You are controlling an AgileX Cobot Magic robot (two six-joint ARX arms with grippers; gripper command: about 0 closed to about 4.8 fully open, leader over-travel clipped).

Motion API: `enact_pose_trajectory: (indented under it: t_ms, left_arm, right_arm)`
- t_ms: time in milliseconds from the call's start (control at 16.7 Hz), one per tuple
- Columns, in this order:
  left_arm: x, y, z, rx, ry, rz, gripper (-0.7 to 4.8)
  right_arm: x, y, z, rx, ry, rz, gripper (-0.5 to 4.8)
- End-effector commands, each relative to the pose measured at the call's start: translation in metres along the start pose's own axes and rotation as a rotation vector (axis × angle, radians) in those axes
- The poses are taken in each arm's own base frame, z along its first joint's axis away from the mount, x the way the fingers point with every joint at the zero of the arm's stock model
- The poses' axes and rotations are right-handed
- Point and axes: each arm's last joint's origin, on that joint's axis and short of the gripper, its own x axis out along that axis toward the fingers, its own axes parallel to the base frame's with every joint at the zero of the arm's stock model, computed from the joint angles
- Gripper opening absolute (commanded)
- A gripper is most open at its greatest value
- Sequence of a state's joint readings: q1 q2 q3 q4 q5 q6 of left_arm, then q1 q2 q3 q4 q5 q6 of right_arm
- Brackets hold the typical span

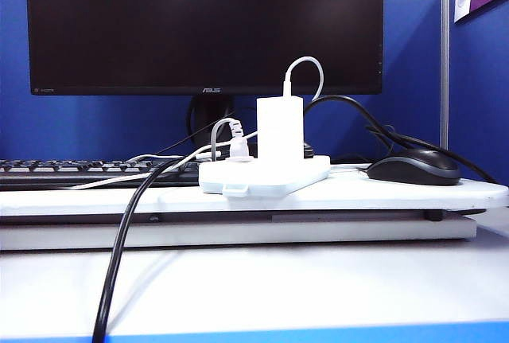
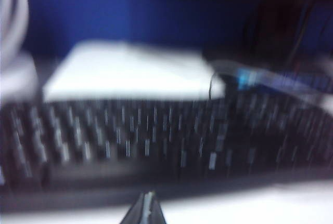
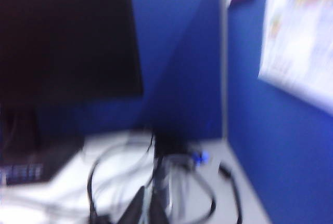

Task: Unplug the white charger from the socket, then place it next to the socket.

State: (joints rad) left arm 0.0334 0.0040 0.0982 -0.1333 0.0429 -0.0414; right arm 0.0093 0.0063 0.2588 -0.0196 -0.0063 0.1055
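White charger (image 1: 280, 130) stands upright, plugged into the socket (image 1: 265, 177), with its thin white cable (image 1: 306, 68) looping out of its upper end. I note a small white-grey plug (image 1: 238, 149) seated in the same socket just beside it. The socket lies flat on a white raised board (image 1: 413, 194) on the desk (image 1: 318, 287), between a black keyboard (image 1: 71, 173) and a black mouse (image 1: 413, 168). A dark monitor (image 1: 204, 25) stands behind. A thick black cable (image 1: 119, 255) runs off the board's front edge and down over the desk.

Neither arm appears in the exterior view. In the left wrist view I see the left gripper (image 2: 145, 211) only as a dark tip at the frame edge, fingers together and holding nothing. The picture is blurred; the keyboard (image 2: 156, 141) lies just ahead of the fingers, and a white block (image 2: 130, 70) lies beyond it, which I cannot identify with certainty.

In the right wrist view the right gripper (image 3: 148, 208) likewise shows fingers pressed together, empty. Ahead of them I make out loose black cables (image 3: 208, 193) on the desk, the monitor (image 3: 67, 37) and a blue partition (image 3: 182, 68). The charger and socket are not discernible near either set of fingers.
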Motion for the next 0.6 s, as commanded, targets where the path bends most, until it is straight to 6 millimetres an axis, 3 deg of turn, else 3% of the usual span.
enact_pose_trajectory:
  t_ms: [60,359,598]
  left_arm:
    - [-0.007,-0.001,0.026,0.004,-0.105,-0.008,-0.05]
    - [-0.022,-0.004,0.068,-0.008,-0.238,-0.011,-0.05]
    - [-0.018,-0.005,0.111,-0.007,-0.235,-0.017,-0.05]
  right_arm:
    - [-0.004,0.003,0.034,0.001,-0.090,0.002,-0.06]
    - [0.010,0.010,0.095,-0.002,-0.206,0.017,-0.06]
    - [0.051,0.016,0.140,-0.007,-0.196,0.068,-0.06]
